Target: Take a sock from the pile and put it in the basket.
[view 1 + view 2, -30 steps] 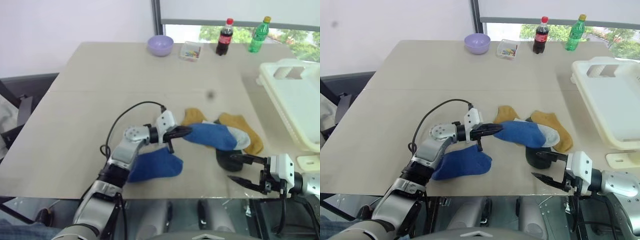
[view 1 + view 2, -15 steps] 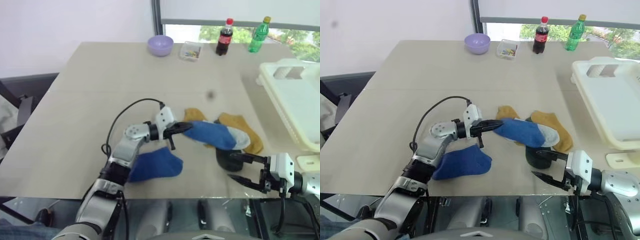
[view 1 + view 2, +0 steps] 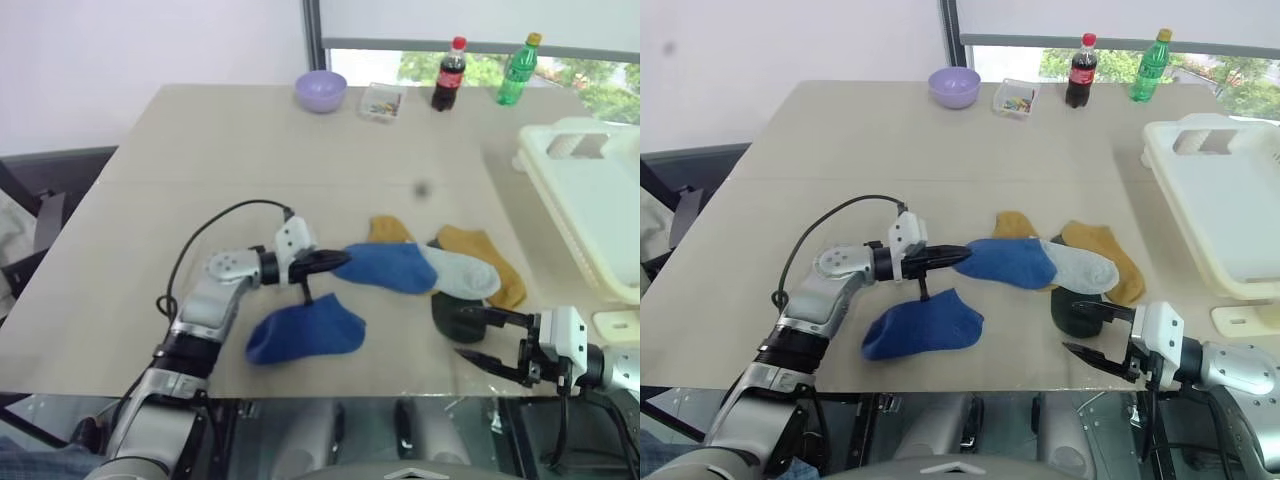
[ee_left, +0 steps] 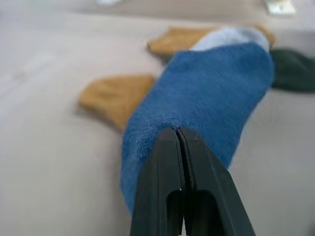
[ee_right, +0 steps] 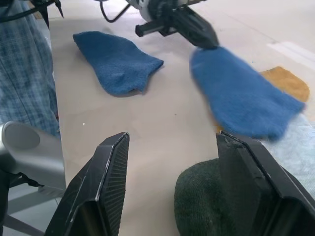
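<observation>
**Left gripper pinches blue sock at the pile**

The basket is cut off by the right edge of the head views, so its far side cannot be seen. The dark green sock is partly hidden behind the right gripper and under the grey sock. One mustard sock shows just a tip from behind the blue one; the other lies under the grey sock's far end. A small grey smudge hangs over the table in the left eye view alone (likely a mark on the lens).

The left gripper is clenched on the edge of the sock, fingers pressed together with blue cloth nipped at the tips, as the left wrist view shows. The sock stretches from those tips toward the pile, its far end on the grey sock. The basket stands well apart, to the right.

The right gripper hangs at the table's near edge with its fingers spread and nothing between them, just beside the green sock.

A second blue sock lies flat by itself, near the table's front edge, below the left gripper. At the far edge stand a lilac bowl, a small clear box, a cola bottle and a green bottle. A plaid sleeve shows in the right wrist view.
</observation>
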Controlling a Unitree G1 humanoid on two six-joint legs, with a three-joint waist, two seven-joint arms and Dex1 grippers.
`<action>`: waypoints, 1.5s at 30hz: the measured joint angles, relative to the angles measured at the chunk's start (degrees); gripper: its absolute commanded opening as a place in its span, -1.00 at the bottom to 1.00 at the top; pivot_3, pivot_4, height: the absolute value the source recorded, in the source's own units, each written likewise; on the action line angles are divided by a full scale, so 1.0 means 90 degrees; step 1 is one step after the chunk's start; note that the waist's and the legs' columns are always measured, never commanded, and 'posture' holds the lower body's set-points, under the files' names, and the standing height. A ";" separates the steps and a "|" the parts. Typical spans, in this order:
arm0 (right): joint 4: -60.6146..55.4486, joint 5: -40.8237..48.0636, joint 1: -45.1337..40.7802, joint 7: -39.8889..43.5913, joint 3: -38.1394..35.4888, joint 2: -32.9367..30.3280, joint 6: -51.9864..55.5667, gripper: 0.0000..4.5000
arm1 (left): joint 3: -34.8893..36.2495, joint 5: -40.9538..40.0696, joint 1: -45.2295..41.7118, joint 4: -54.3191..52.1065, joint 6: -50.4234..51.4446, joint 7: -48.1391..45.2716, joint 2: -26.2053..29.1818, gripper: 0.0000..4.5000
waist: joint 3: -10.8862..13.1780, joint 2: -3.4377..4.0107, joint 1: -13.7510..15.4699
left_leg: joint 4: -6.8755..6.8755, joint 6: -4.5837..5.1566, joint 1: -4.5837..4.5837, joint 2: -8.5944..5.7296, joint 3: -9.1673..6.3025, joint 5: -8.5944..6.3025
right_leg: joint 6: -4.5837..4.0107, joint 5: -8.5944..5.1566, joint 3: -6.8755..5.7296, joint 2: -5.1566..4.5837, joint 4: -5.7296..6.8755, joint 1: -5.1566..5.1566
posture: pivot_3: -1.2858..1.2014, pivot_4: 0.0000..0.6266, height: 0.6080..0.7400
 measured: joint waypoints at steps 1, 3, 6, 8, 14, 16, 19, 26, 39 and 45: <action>0.0000 0.0000 0.0000 0.0001 0.0000 0.0000 -0.0002 0.28 | 0.0002 0.0000 0.0009 -0.0001 -0.0004 -0.0004 0.0017 -0.97 | 0.0000 0.0000 0.0000 | 0.0000 0.0000 0.0000 0.0000 0.0000 0.0000 | 0.0000 0.0000 0.0000 0.0000 0.0000 0.0000 | 0.03 -0.52 0.92; 0.0001 0.0000 -0.0025 0.0007 0.0002 0.0000 -0.0021 0.28 | 0.0079 0.0039 0.0217 -0.0014 -0.0120 -0.0029 0.0301 -0.97 | 0.0000 0.0000 0.0001 | 0.0000 0.0000 0.0001 0.0000 0.0000 0.0000 | 0.0000 0.0000 0.0000 -0.0021 0.0000 0.0000 | 0.03 -0.52 0.92; 0.0008 0.0015 -0.0157 0.0017 0.0022 0.0050 -0.0012 0.28 | 0.0291 0.0044 0.0542 -0.0063 -0.0180 -0.0033 0.0646 -0.97 | -0.0001 0.0001 -0.0019 | -0.0001 0.0000 0.0003 0.0005 0.0001 0.0000 | 0.0000 0.0000 0.0002 -0.0020 0.0000 -0.0002 | 0.03 -0.52 0.92; 0.0009 0.0069 -0.0350 -0.0041 0.0090 0.0155 0.0028 0.28 | 0.0438 0.0042 0.0769 -0.0098 -0.0225 0.0007 0.0767 -0.97 | -0.0001 0.0001 -0.0016 | -0.0001 0.0000 0.0003 0.0005 0.0001 0.0000 | -0.0001 0.0000 0.0003 -0.0021 0.0001 -0.0001 | 0.03 -0.52 0.92; 0.0015 0.0167 -0.0667 -0.0073 0.0216 0.0172 0.0293 0.28 | 0.0699 0.0032 0.1140 -0.0279 -0.0296 0.0109 0.0949 -0.97 | -0.0002 -0.0001 0.0015 | 0.0000 0.0000 0.0003 0.0001 -0.0001 0.0000 | -0.0001 0.0000 0.0002 -0.0029 0.0000 0.0000 | 0.03 -0.52 0.92; 0.0016 0.0235 -0.0751 -0.0060 0.0242 0.0135 0.0457 0.28 | 0.0784 0.0029 0.1297 -0.0421 -0.0297 0.0157 0.1031 -0.97 | -0.0003 0.0000 -0.0007 | -0.0002 -0.0001 0.0003 0.0002 -0.0001 -0.0001 | -0.0002 0.0000 0.0007 -0.0029 0.0000 -0.0001 | 0.03 -0.52 0.92; 0.0020 0.0250 -0.0804 -0.0056 0.0247 0.0111 0.0593 0.28 | 0.0861 0.0029 0.1448 -0.0508 -0.0309 0.0233 0.1065 -0.97 | -0.0003 0.0000 -0.0006 | -0.0003 -0.0001 0.0003 0.0004 -0.0002 -0.0001 | -0.0003 0.0000 0.0014 -0.0028 0.0000 -0.0001 | 0.03 -0.52 0.92; 0.0165 0.0247 -0.1062 -0.0055 0.0364 0.0135 0.0724 0.28 | 0.1119 -0.0039 0.1925 -0.0768 -0.0379 0.0398 0.1211 -0.97 | -0.0005 0.0002 -0.0019 | -0.0003 -0.0001 0.0005 0.0005 0.0000 -0.0001 | -0.0009 -0.0004 0.0022 -0.0030 0.0000 -0.0001 | 0.03 -0.52 0.92; 0.0216 0.0257 -0.1160 -0.0131 0.0403 0.0153 0.0896 0.28 | 0.1505 -0.0165 0.2206 -0.0841 -0.0195 0.0885 0.1281 0.83 | -0.0007 0.0004 -0.0003 | -0.0004 -0.0001 0.0005 0.0005 -0.0001 -0.0001 | -0.0004 -0.0001 0.0021 -0.0030 0.0000 -0.0001 | 0.03 -0.52 0.92; -0.0130 0.0088 -0.1889 -0.1547 0.0942 0.0722 0.2182 0.28 | 0.1663 -0.0327 0.2260 -0.0866 0.0124 0.1045 0.1252 0.99 | -0.0007 0.0004 -0.0025 | -0.0005 -0.0004 0.0004 0.0007 -0.0001 0.0000 | -0.0007 -0.0001 0.0025 -0.0028 0.0006 -0.0009 | 0.03 -0.52 0.92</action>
